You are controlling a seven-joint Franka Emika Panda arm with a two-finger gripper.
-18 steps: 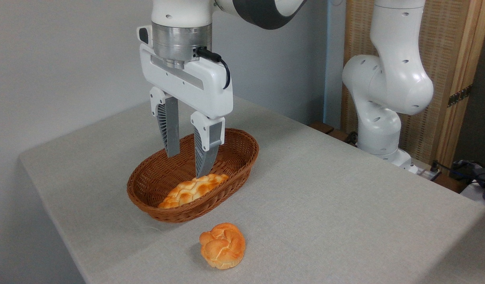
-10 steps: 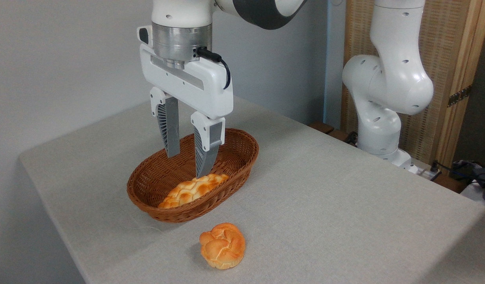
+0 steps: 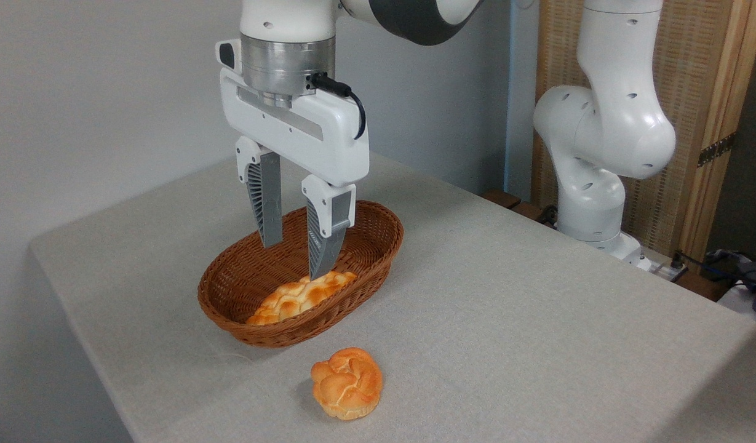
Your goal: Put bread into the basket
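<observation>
Bread point(image 3: 347, 383), the small round knotted bun with a glossy golden-orange crust, sits on the grey table point(image 3: 537, 320) near the front edge, just in front of the basket point(image 3: 230, 289) and apart from it. Nothing touches the bun and nothing lies between it and the basket's near rim.

Inside the oval brown wicker basket lies a longer braided loaf point(image 3: 298, 296) with a bumpy top, resting along the near side and taking up much of the floor there; the far half of the basket shows bare weave.

Above the basket hangs the gripper point(image 3: 294, 258), pointing straight down, its two ribbed grey fingers point(image 3: 264, 203) parted with a clear gap between them and holding nothing. The nearer fingertip appears just over the far end of the braided loaf; whether it touches the loaf cannot be told.

Behind the table to the right stands the white arm base point(image 3: 590, 203), before a wooden slatted panel point(image 3: 704, 92). Dark cables point(image 3: 731, 267) lie at the far right edge
</observation>
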